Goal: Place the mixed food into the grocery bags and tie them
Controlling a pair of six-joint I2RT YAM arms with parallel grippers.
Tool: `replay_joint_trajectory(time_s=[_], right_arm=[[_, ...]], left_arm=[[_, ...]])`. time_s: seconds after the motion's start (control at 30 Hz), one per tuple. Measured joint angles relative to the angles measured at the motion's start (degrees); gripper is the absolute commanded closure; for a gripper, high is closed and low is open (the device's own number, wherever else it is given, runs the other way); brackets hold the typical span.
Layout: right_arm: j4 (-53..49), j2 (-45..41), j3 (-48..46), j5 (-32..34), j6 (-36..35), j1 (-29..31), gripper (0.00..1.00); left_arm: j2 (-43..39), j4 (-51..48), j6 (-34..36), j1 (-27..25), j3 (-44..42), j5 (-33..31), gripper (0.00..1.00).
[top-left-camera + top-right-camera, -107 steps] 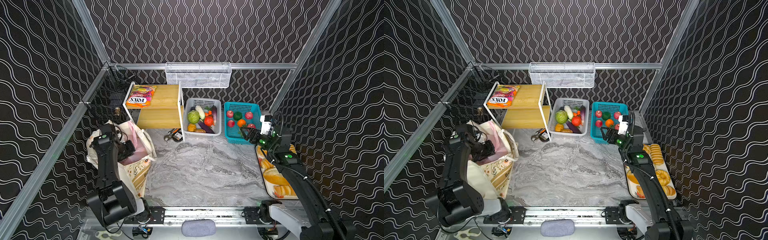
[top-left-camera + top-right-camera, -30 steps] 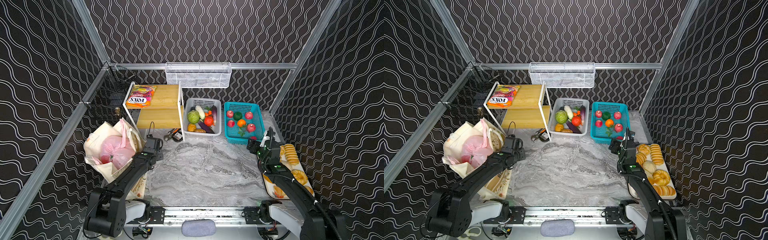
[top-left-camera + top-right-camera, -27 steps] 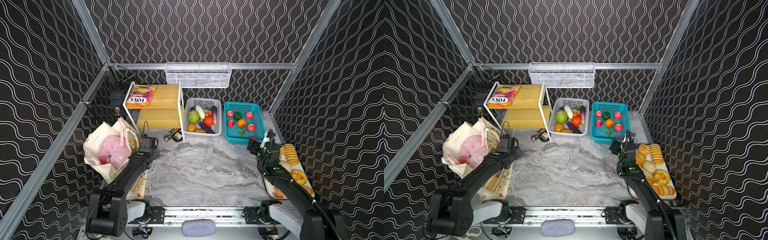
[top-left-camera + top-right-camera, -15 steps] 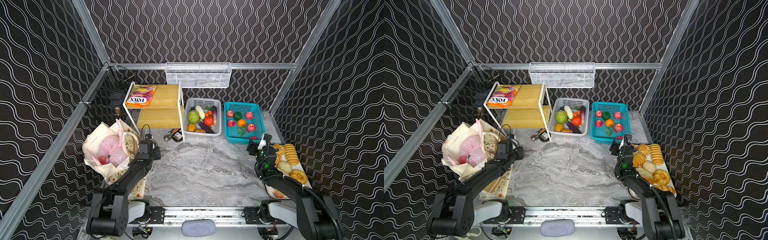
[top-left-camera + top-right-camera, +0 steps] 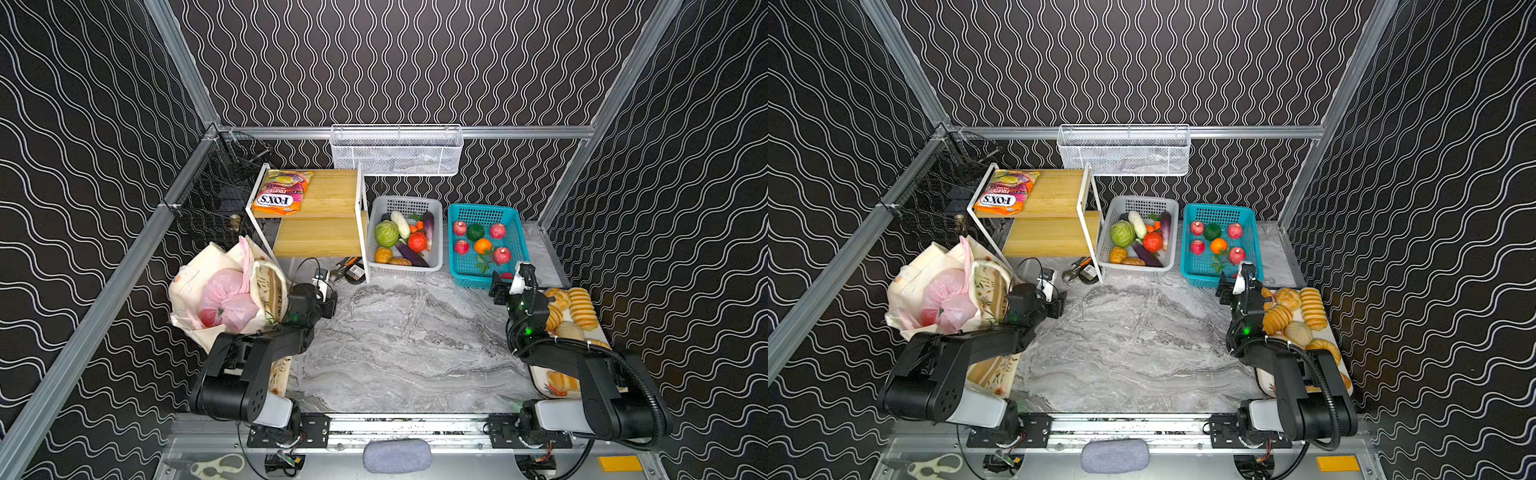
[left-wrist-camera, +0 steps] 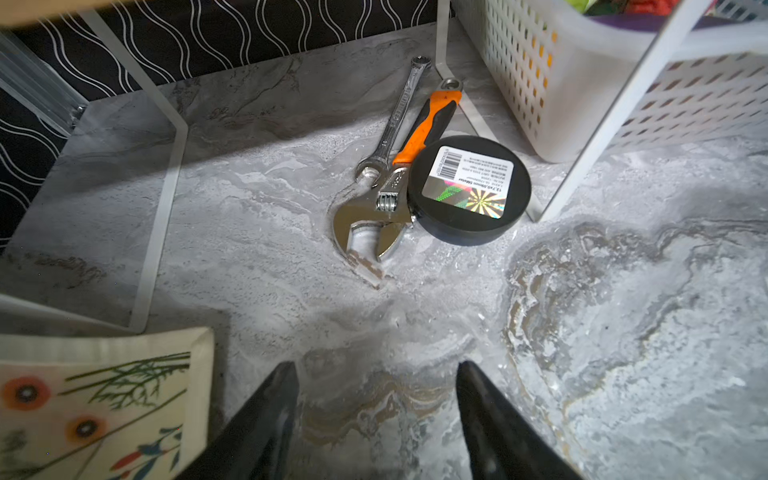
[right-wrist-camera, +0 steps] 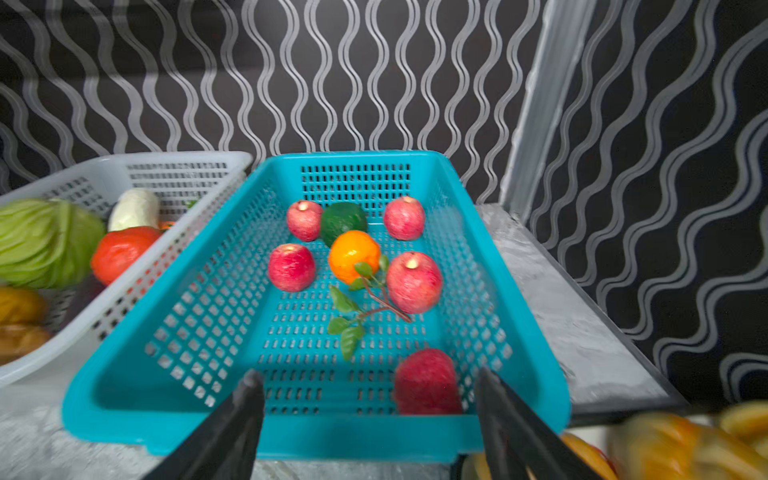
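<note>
The grocery bags stand at the left: a cream canvas tote [image 5: 189,286] [image 5: 907,282] with a knotted pink plastic bag [image 5: 232,297] [image 5: 951,301] inside it. Of the mixed food only a red shape shows through the pink plastic. My left gripper [image 5: 330,297] [image 5: 1061,300] hangs low over the marble just right of the tote, open and empty [image 6: 377,366]; the tote's printed corner [image 6: 104,399] lies beside it. Open and empty too, my right gripper [image 5: 500,286] [image 5: 1225,291] [image 7: 369,373] sits at the near rim of the teal basket [image 7: 291,436].
A wooden shelf holds an orange FOX'S packet [image 5: 282,193]. A white basket [image 5: 434,266] of vegetables and the teal basket [image 5: 519,245] of fruit stand at the back. Two wrenches [image 6: 374,208] and a black round tin [image 6: 469,195] lie by the shelf leg. A bread tray [image 5: 544,390] is at the right.
My left gripper has come out of the tote, dropped low beside it and opened wider. The right arm has drawn back from over the teal basket and folded down.
</note>
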Motion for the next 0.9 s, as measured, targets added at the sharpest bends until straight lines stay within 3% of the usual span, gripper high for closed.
replay_joint_trajectory(time_s=[0.2, 0.33, 0.43, 0.53, 0.6, 0.73, 0.9], right_arm=[[-5.66, -9.51, 0.37, -0.46, 0.46, 0.00, 0.21], [-7.91, -10.19, -2.73, -0.31, 1.03, -0.11, 0.20], [-7.93, -7.72, -4.87, -0.68, 0.61, -0.28, 0.20], [-6.47, -4.85, -4.76, -1.51, -0.55, -0.33, 0.20], [-3.98, -3.15, -5.64, -1.95, -1.62, -0.39, 0.19], [4.83, 2.51, -9.31, -2.08, -2.03, -2.01, 0.19], [16.96, 10.43, -13.35, -3.80, -2.03, -3.65, 0.17]], left_arm=[[4.42, 12.17, 1.81, 0.42, -3.87, -2.99, 0.33], [8.46, 20.13, 1.86, 0.85, -6.40, -3.80, 0.30], [9.57, 22.45, 1.86, 1.18, -7.02, -4.09, 0.29], [9.94, 23.61, 1.75, 1.46, -5.46, -5.40, 0.16], [9.97, 23.54, 0.92, 1.81, -4.39, -6.01, 0.14], [9.99, 22.58, 0.28, 2.71, -3.72, -6.58, 0.04], [10.01, 22.49, -0.72, 3.04, -3.63, -6.36, 0.01]])
